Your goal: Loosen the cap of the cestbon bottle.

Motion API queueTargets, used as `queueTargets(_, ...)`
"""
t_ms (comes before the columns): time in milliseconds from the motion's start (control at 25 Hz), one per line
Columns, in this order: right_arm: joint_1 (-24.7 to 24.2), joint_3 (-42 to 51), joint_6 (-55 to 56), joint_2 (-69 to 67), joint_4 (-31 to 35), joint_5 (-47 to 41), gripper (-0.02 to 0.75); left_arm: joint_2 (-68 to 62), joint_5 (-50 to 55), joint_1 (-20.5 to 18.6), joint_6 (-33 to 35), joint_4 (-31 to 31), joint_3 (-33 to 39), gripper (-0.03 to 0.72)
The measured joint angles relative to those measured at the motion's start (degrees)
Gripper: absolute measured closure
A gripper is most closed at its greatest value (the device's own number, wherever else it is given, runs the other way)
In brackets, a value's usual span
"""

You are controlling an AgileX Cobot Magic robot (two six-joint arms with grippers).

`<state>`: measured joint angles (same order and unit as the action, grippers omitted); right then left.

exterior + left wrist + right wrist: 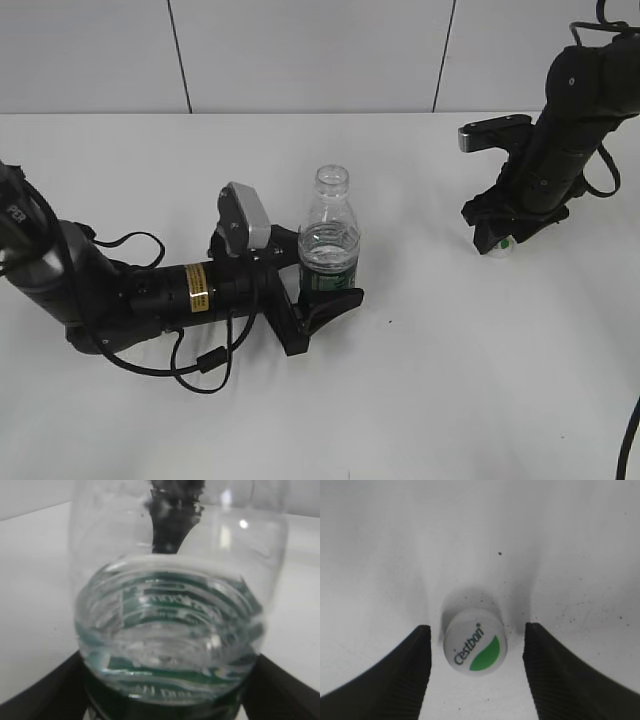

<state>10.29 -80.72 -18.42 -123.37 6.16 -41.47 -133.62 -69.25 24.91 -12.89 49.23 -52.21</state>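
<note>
The white table (pixel 450 400) is seen carrying both arms, well apart from each other. The left arm (pixel 120 290) is laid low along the surface, and its left gripper (pixel 325 285) is closed around the green label band of the cestbon bottle (pixel 328 235), one finger in front of the band and one behind it. The bottle is held upright, its long axis vertical, with the bare threaded mouth pointing up and no cap on it; water is seen inside up to about the shoulder. The right arm (pixel 570 120) is angled down at the far right, and the right gripper (pixel 476 650) is spread open, its fingers (pixel 395 675) clear of the cap (pixel 476 648). The cap is seen lying flat on the table between those fingers, touching neither, its printed top facing up.
</note>
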Motion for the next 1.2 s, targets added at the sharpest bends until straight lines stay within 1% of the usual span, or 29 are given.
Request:
queueTargets(440, 0.0, 0.0, -0.1, 0.0, 0.0, 0.1, 0.286, 5.0, 0.1, 0.0, -0.8, 0.1, 0.1, 0.153)
queueTargets(920, 0.0, 0.0, -0.1, 0.0, 0.0, 0.1, 0.286, 14.0, 0.0, 0.0, -12.7, 0.3, 0.1, 0.151)
queueTargets(1200, 0.0, 0.0, -0.1, 0.0, 0.0, 0.1, 0.286, 20.4, 0.0, 0.0, -14.8, 0.8, 0.1, 0.151)
